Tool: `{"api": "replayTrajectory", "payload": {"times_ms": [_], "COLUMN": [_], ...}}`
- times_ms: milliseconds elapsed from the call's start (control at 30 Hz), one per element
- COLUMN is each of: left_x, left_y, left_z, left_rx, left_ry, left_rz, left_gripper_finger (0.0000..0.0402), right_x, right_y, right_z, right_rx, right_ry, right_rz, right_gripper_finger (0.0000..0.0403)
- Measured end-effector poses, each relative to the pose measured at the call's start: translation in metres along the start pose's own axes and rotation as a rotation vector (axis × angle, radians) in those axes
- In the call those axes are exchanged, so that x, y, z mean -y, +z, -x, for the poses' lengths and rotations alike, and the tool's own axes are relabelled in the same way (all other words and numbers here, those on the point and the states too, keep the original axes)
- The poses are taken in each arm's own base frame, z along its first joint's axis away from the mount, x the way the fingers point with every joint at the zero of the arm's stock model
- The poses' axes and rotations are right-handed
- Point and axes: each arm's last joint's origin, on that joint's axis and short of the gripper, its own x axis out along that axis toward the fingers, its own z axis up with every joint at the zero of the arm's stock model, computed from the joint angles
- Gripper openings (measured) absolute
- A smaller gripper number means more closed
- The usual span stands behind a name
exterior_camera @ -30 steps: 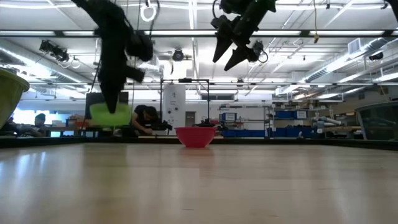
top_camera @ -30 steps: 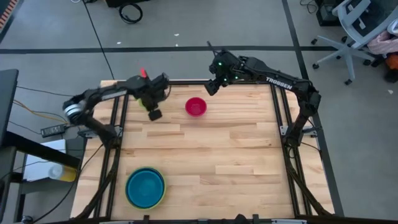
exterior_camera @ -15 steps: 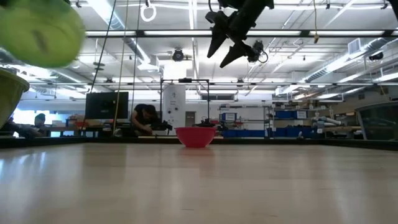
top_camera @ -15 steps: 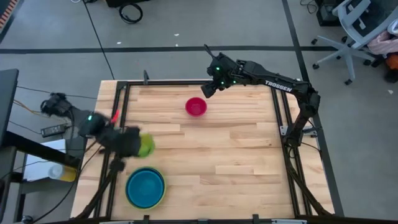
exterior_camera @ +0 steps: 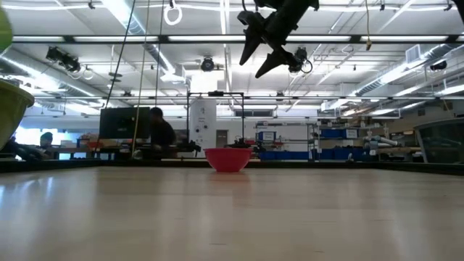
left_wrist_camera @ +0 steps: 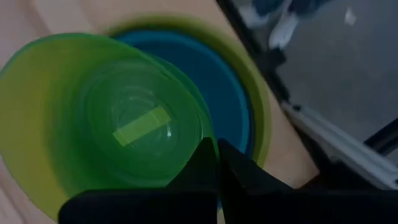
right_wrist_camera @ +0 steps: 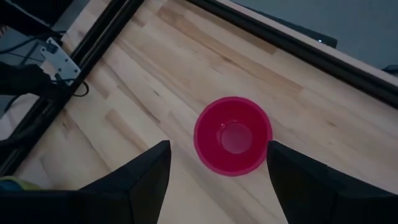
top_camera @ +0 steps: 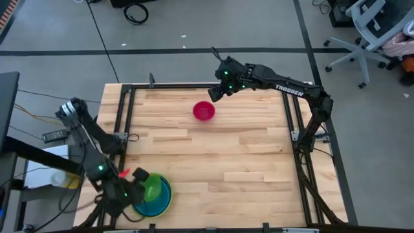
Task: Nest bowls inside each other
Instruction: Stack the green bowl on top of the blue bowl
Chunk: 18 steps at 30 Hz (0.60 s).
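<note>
My left gripper [top_camera: 134,186] is at the table's near left corner, shut on a small green bowl [left_wrist_camera: 124,124]. It holds the bowl just above a stack: a blue bowl [left_wrist_camera: 227,93] sitting inside a yellow-green bowl [left_wrist_camera: 264,134]. A magenta-pink bowl [top_camera: 204,111] stands upright on its base at the far middle of the table. My right gripper [top_camera: 217,90] hangs open above and just beyond it, with the pink bowl [right_wrist_camera: 233,135] showing between its fingers, well below them. My left gripper pinches the green bowl's rim [left_wrist_camera: 198,134] between its two fingers [left_wrist_camera: 208,163], on the side nearest the wrist. The fingers come slanting down from above. The bowl is lifted clear, its mouth up, over the blue bowl in the stack.
A black metal frame [top_camera: 123,110] runs along the table's left, far and right edges. The wide middle and near right of the wooden top [top_camera: 246,175] hold nothing. In the low view the yellow-green bowl [exterior_camera: 9,109] shows at the left edge.
My left gripper has swung the green bowl from the far side of the table, beside the pink bowl, along the left edge to the near left corner over the stack. It rolled about its wrist on the way and stayed shut.
</note>
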Motion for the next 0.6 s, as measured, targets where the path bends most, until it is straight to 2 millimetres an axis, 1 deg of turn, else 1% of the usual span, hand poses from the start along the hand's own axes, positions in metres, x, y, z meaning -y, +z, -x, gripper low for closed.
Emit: {"api": "replayTrajectory", "payload": {"times_ms": [100, 167, 233, 333, 467, 533, 600], "left_x": [0.006, 0.008, 0.008, 0.01, 0.012, 0.013, 0.011], "left_y": [-0.001, 0.0, 0.001, 0.003, 0.009, 0.013, 0.016], "left_z": [-0.015, -0.023, -0.026, -0.029, -0.02, -0.012, -0.002], "left_rx": [-0.073, -0.098, -0.105, -0.088, -0.06, -0.053, -0.047], "left_ry": [-0.005, 0.008, 0.015, 0.011, -0.004, -0.001, 0.056], "left_rz": [0.0, 0.043, 0.077, 0.117, 0.151, 0.139, 0.14], "left_gripper_finger": [0.0001, 0.0011, 0.0029, 0.0067, 0.0128, 0.0156, 0.0177], "right_x": [0.0, 0.0, 0.0, 0.0, 0.001, 0.003, 0.008], "right_y": [0.0, 0.0, 0.0, 0.0, -0.004, -0.009, -0.016], "right_z": [0.0, 0.0, 0.0, 0.0, -0.007, -0.018, -0.033], "right_rx": [-0.004, -0.004, -0.004, -0.004, -0.032, -0.042, -0.079], "right_ry": [0.005, 0.005, 0.005, 0.004, -0.015, -0.034, -0.065], "right_rz": [-0.011, -0.011, -0.007, -0.006, -0.006, -0.022, -0.049], "right_gripper_finger": [0.0268, 0.0268, 0.0268, 0.0268, 0.0268, 0.0268, 0.0267]}}
